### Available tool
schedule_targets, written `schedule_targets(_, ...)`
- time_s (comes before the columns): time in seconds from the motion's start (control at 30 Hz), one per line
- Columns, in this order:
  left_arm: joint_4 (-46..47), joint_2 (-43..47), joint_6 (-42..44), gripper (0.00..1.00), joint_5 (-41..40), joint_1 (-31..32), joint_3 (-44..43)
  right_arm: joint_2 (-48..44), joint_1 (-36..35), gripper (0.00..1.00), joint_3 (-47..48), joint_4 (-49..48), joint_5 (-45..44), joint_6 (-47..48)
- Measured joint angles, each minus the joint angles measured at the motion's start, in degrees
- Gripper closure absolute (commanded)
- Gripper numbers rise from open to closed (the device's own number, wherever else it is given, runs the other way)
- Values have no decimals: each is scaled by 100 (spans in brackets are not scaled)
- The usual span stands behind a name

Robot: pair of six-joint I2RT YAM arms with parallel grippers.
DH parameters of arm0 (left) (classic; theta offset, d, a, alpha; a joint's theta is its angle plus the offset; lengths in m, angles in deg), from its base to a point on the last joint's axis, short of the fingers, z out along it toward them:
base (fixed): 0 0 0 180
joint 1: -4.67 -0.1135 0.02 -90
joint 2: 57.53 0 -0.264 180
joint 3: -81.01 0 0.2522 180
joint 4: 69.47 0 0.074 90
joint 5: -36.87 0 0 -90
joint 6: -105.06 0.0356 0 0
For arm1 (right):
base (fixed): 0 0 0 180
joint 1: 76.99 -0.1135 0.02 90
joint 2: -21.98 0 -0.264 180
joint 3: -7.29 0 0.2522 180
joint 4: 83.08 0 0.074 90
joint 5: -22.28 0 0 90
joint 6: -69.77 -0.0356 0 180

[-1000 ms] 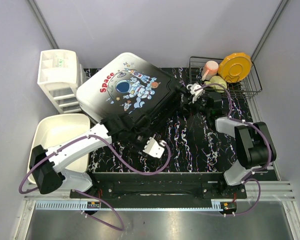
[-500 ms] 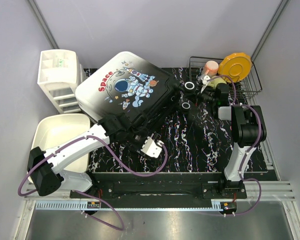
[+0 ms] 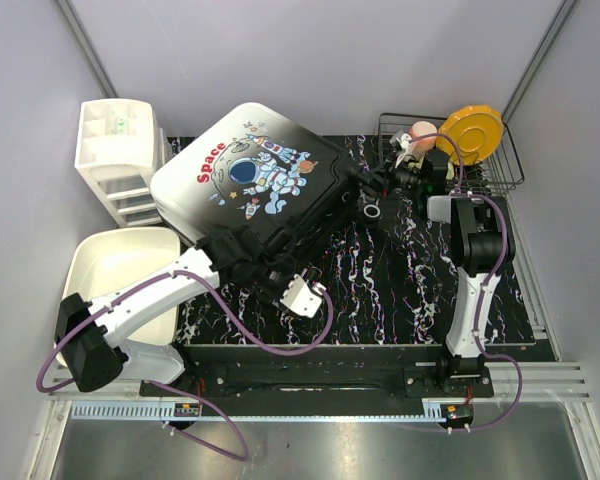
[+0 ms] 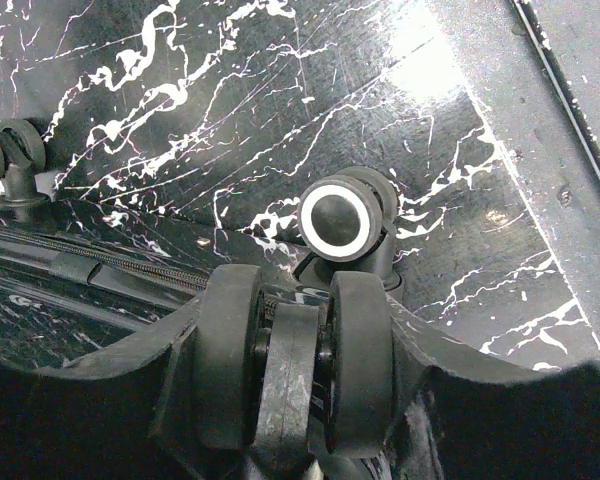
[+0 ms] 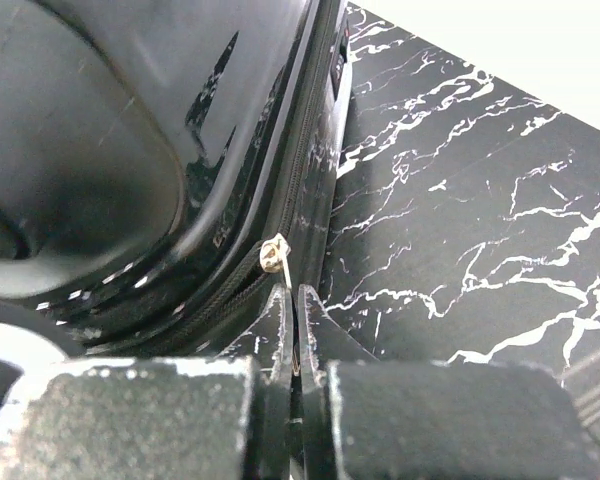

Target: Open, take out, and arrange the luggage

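The luggage (image 3: 255, 175), a hard-shell case with an astronaut and red "Space" print, lies tilted on the black marble table (image 3: 400, 270). My left gripper (image 3: 272, 262) is at its near edge. In the left wrist view that gripper (image 4: 292, 300) is shut on a black wheel (image 4: 285, 390) of the case. A second wheel (image 4: 337, 215) with a white ring shows just beyond. My right gripper (image 3: 390, 180) is at the case's right corner. In the right wrist view it (image 5: 293, 297) is pinched shut on the metal zipper pull (image 5: 275, 255), on the zip along the glossy shell (image 5: 100, 150).
A white drawer unit (image 3: 115, 150) stands at the back left. A white tub (image 3: 110, 270) sits in front of it. A wire rack (image 3: 495, 175) at the back right holds an orange plate (image 3: 470, 130) and a pink cup (image 3: 420, 135), close behind my right gripper.
My right arm has stretched away toward the back, drawing the zipper pull along the case's right edge toward the rack. The case shifted slightly. My left gripper has kept its grip and place.
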Motion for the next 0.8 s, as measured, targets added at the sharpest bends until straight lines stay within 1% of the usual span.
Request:
schedule_targets(0.1,-28,-20,13,94,13,-2,-20,109,-129,100,236,122,-142,13)
schedule_targets(0.2,-52,-46,17,91,15,-2,-42,212,-234,100,463,326,-280,22)
schedule_targets(0.27,-74,-61,7,77,15,-2,-66,214,-262,90,553,549,-295,20)
schedule_targets(0.3,-76,-66,-2,67,15,-2,-70,212,-262,75,575,625,-297,28)
schedule_targets(0.33,-76,-68,-17,57,13,-4,-76,205,-262,67,590,717,-308,63)
schedule_targets(0.37,-76,-72,-55,39,7,-4,-83,181,-264,59,595,800,-337,87)
schedule_targets(0.4,-92,-92,-111,35,2,-2,-107,129,-273,47,595,942,-466,162)
schedule_targets(0.43,-127,-116,-168,32,-2,-2,-146,37,-275,40,581,1152,-643,286)
schedule_targets(0.47,-227,-170,-273,29,2,-4,-201,-63,-284,36,557,1285,-761,376)
schedule_targets(0.5,-354,-238,-413,23,-7,-2,-262,-236,-295,33,498,1510,-922,490)
schedule_targets(0.53,-470,-286,-557,20,-11,0,-343,-466,-291,26,415,1703,-1093,643)
schedule_targets(0.57,-570,-326,-671,18,24,-2,-413,-713,-245,23,356,1906,-1191,767)
schedule_targets(0.6,-649,-350,-791,5,46,0,-470,-981,-195,20,313,2162,-1281,896)
schedule_targets(0.67,-833,-393,-1045,1,122,4,-623,-1558,-111,14,280,2643,-1530,1250)
schedule_targets(0.73,-1010,-396,-1263,1,122,-2,-791,-2028,-17,11,280,3073,-1729,1510)
schedule_targets(0.77,-1080,-396,-1388,1,92,-42,-918,-2291,26,5,282,3331,-1832,1644)
schedule_targets(0.8,-1119,-387,-1497,1,76,-103,-1034,-2505,46,4,286,3554,-1926,1768)
